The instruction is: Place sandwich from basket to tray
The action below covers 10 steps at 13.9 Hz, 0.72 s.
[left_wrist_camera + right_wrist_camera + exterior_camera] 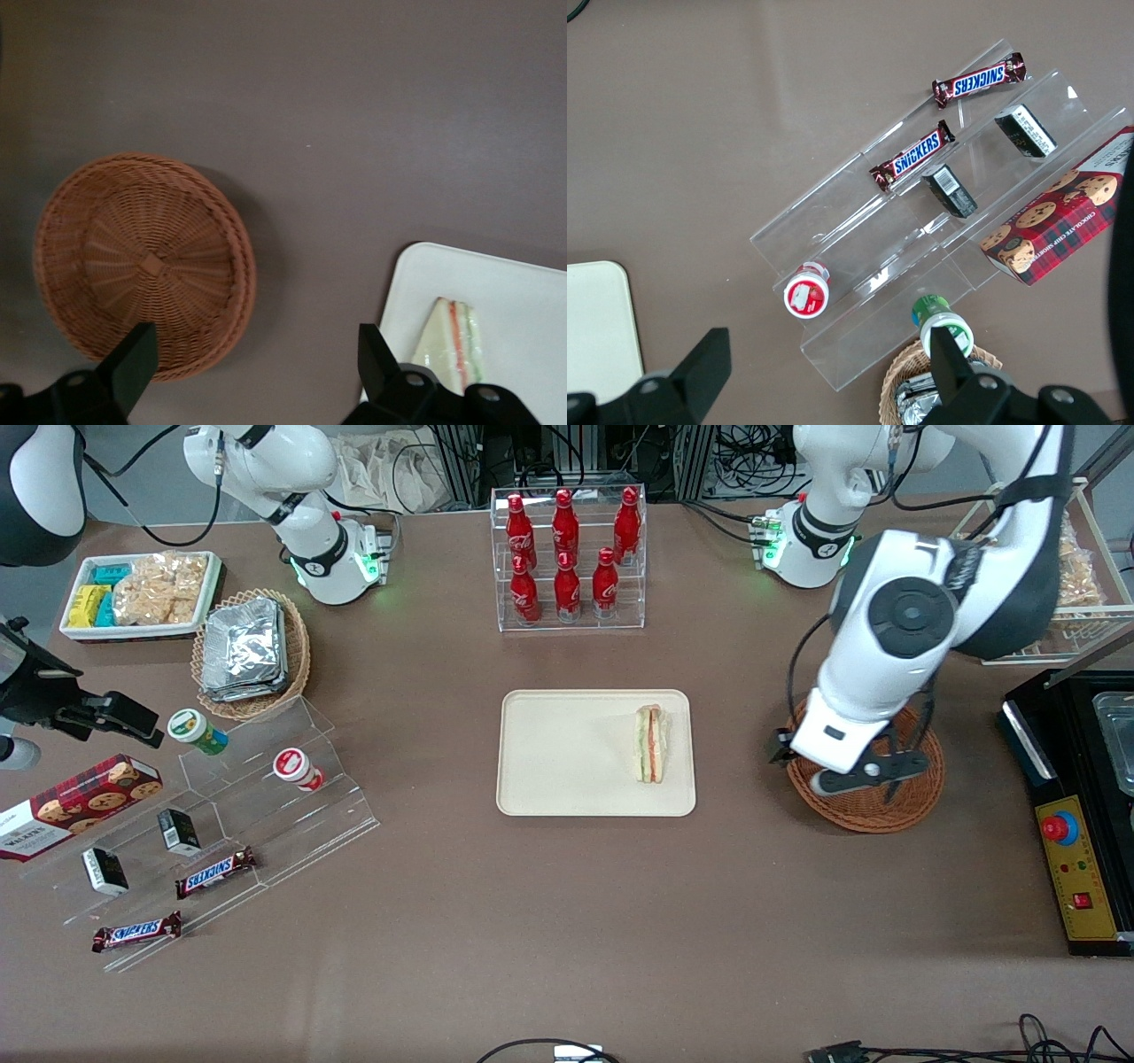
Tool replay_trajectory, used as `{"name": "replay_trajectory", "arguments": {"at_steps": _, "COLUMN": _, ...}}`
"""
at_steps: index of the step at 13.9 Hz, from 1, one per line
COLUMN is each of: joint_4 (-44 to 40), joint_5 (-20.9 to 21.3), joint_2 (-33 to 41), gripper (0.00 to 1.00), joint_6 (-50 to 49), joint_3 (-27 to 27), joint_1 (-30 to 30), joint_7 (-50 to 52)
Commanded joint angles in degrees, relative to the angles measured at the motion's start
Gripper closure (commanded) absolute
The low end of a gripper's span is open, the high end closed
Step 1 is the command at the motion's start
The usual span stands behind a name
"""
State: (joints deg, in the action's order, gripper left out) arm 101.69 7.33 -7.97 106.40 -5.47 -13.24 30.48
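Sandwich: lies flat on the tray, near the short edge that faces the basket, wholly inside the rim as far as the front view shows; nothing touches it.
Tray: sits mid-bench, well apart from the basket, holding only the sandwich.
Basket: empty in the wrist view; toward the working arm's end of the bench.
Gripper: hangs above the basket, clear of the weave, with nothing in it.
Fingers: spread wide apart, gripping nothing.
Task standing: judged from how things lie, the placing looks done.
Risk, basket: the gripper hangs well above the basket, but a sideways move down low could catch the rim and drag or tip it; wicker this light would slide easily.
Risk, sandwich: it lies close to the tray's edge on the arm's side, so a low sweep over the tray could nudge it over the low rim onto the bench.
Risk, cable: a dark cable loops beside the wrist near the basket; it might snag the weave if the arm twists.
Safest course, as a judgement: lift straight up before travelling anywhere.
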Motion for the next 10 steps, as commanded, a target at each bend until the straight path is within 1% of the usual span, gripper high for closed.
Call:
{"name": "replay_trajectory", "arguments": {"at_steps": 1, "joint_4": -0.2, "joint_5": -2.4, "joint_2": 4.6, "gripper": 0.00, "joint_6": -5.5, "joint_3": -0.8, "joint_1": 6.2, "joint_7": -10.2}}
{"name": "replay_trajectory", "arguments": {"at_steps": 3, "joint_4": -3.8, "joint_5": -5.3, "joint_2": 5.4, "gripper": 0.00, "joint_6": -11.1, "joint_3": -0.8, "joint_1": 10.0, "joint_7": -18.2}}
{"name": "replay_trajectory", "arguments": {"at_steps": 5, "joint_4": -6.4, "joint_5": -5.5, "joint_2": 6.3, "gripper": 0.00, "joint_6": -14.7, "joint_3": -0.6, "joint_1": 11.1, "joint_7": -21.8}}
{"name": "replay_trajectory", "arguments": {"at_steps": 7, "joint_4": -7.5, "joint_5": -5.6, "joint_2": 7.5, "gripper": 0.00, "joint_6": -15.3, "joint_3": -0.7, "joint_1": 13.1, "joint_7": -26.0}}
{"name": "replay_trajectory", "arguments": {"at_steps": 10, "joint_4": -7.6, "joint_5": -5.7, "joint_2": 8.9, "gripper": 0.00, "joint_6": -15.9, "joint_3": -0.8, "joint_1": 14.6, "joint_7": -32.3}}
